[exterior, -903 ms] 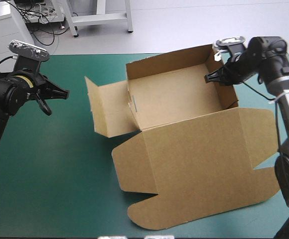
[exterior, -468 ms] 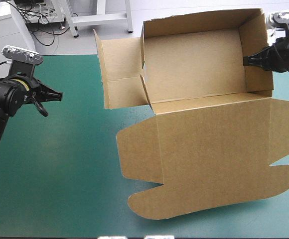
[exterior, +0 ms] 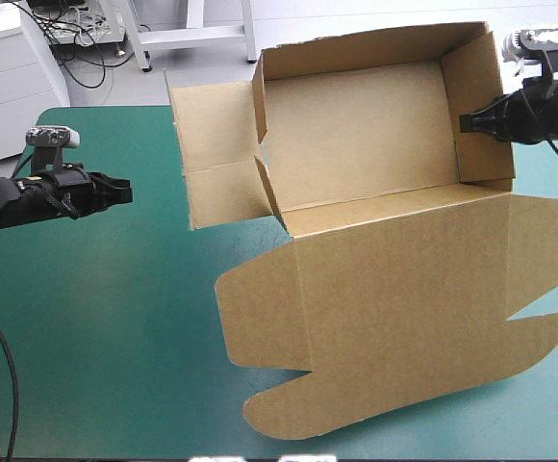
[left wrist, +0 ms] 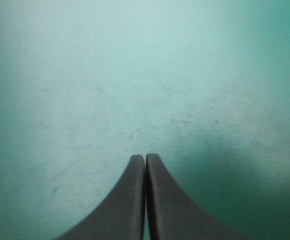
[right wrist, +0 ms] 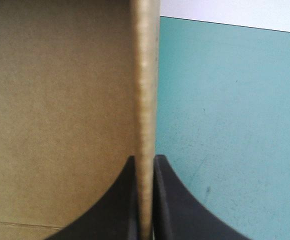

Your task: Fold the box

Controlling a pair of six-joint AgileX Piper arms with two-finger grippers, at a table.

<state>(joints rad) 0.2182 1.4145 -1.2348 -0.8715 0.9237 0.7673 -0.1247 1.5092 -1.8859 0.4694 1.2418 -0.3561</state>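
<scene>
One box (exterior: 375, 173) is all we are working on, and we are judging it roughly half formed. Its tray is standing with the far wall and the right wall (exterior: 478, 106) raised, and the whole thing appears to be tipping up off the teal-green cover (exterior: 106, 327), open side toward the high camera.

The right gripper (exterior: 467, 123) is pinching that right wall, its black fingers all but closed with the board edge running up between them. On the side of the tray farthest from this gripper, one panel (exterior: 216, 159) is splaying outward, not yet tucked. The lid (exterior: 404, 318) is lying flat, spreading away from the tray and well clear of the gripper.

The left gripper (exterior: 123, 192) is carrying nothing. Its fingers are pressing together into a single point with only bare cover ahead, and the box is sitting well apart from it.

We are reckoning that what is left is folding the loose panel in and tucking it.

We are counting one box, one lid, one loose panel and two grippers, one busy and one idle.
</scene>
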